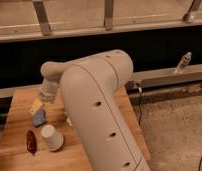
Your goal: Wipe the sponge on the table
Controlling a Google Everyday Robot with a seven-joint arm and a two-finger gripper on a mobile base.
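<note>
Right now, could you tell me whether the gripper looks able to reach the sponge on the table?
Probably yes. The gripper hangs close over the sponge, fingers open, with nothing between them. The white cup and the dark red item sit nearer the camera, out of the way.

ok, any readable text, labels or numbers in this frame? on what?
None readable.
White tapered cup: plain, no print visible.
Small bottle on the far ledge: label, if any, too blurred to read.
Gripper, over the small blue-grey sponge block on the light wooden plank table: no markings visible.
</note>
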